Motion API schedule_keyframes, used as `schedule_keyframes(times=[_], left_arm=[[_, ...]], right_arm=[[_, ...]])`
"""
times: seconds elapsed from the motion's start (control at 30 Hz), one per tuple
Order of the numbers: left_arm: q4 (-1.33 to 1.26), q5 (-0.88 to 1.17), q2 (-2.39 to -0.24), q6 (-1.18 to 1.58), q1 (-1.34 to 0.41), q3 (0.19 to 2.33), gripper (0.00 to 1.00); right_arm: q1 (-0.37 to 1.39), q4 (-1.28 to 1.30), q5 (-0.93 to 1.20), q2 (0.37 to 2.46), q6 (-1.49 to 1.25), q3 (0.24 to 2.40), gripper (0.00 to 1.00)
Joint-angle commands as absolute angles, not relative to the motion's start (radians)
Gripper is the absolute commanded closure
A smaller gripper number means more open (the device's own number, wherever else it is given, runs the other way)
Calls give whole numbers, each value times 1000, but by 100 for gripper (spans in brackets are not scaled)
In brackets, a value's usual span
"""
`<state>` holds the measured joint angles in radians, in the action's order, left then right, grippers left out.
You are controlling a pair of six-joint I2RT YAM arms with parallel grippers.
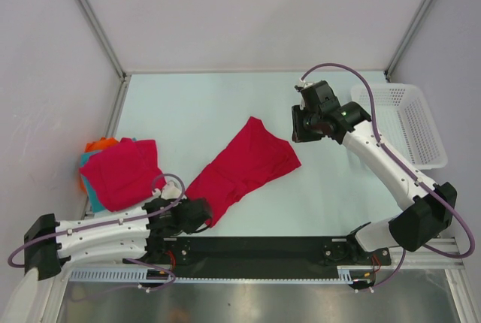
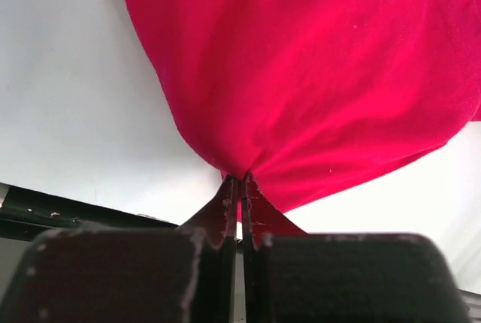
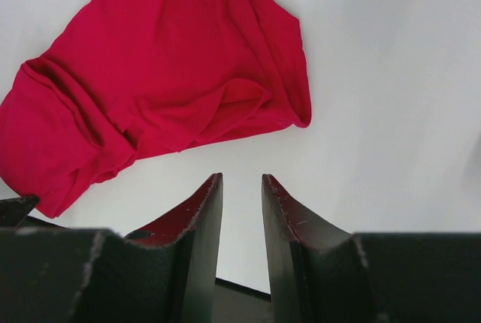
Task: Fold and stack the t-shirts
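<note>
- Nearest, the left claw [image 2: 240,180] is clamped on the near corner of the loose shirt [image 1: 244,167].
- The shirt lies mid-surface [image 1: 195,105], its long axis running from 7 to 1 o'clock away from that claw.
- Close by at 9 o'clock sits a stack [image 1: 124,173]: a red fold over teal and orange pieces.
- Farther off, the right claw [image 1: 304,134], jaws partly apart and empty, hovers just beside the shirt's 1 o'clock end, with nothing between.
- The basket [image 1: 421,124] stands far right, out of the way.
</note>
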<state>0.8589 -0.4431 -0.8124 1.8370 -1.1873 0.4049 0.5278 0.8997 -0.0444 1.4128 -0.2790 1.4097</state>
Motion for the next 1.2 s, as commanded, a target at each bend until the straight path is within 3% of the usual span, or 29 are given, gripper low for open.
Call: schedule_keyframes(times=[0.0, 0.47, 0.77, 1.17], left_arm=[[857, -477, -816, 1778, -1190, 445, 100], [939, -577, -943, 1546, -1174, 764, 100], [769, -517, -1011, 1319, -1029, 847, 100], [554, -370, -1431, 1031, -927, 1146, 100]], right_arm=[[529, 897, -55, 1379, -278, 1425, 67], [525, 919, -72, 1341, -278, 1427, 67], [520, 934, -83, 1324, -278, 1437, 67], [486, 969, -112, 1307, -261, 1456, 67]])
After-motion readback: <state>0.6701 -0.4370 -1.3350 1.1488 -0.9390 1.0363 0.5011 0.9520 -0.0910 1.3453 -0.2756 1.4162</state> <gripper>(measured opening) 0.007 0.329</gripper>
